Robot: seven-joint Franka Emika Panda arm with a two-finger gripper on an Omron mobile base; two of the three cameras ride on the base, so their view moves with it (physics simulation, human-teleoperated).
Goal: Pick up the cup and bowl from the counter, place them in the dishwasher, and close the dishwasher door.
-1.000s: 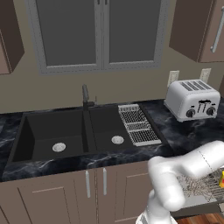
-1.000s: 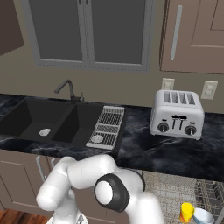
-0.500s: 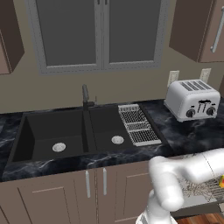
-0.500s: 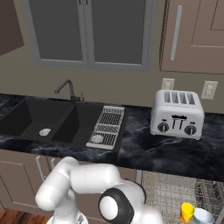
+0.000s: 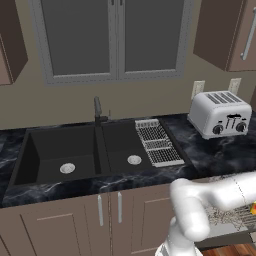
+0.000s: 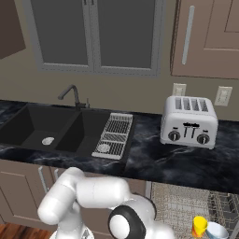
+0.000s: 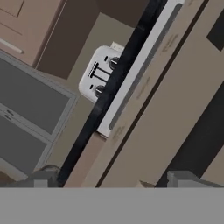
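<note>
- Yellow cup [image 6: 199, 227] and bowl [image 6: 217, 230] sit in the dishwasher rack [image 6: 179, 205], lower right.
- Gripper [image 7: 112, 181] fingertips spread apart, holding nothing, bottom of hand view.
- Counter [image 7: 114, 83] edge runs diagonally above them.

Sink [image 6: 51, 133] set in counter [image 6: 154, 161]; drying rack [image 6: 113, 136] at its 3 o'clock, toaster [image 6: 189, 122] further right; cup [image 6: 199, 226] w/ bowl [image 6: 217, 230] in dishwasher rack [image 6: 179, 210] below

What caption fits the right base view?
Cup and bowl sit in the open dishwasher's rack, below the counter with toaster.
</note>
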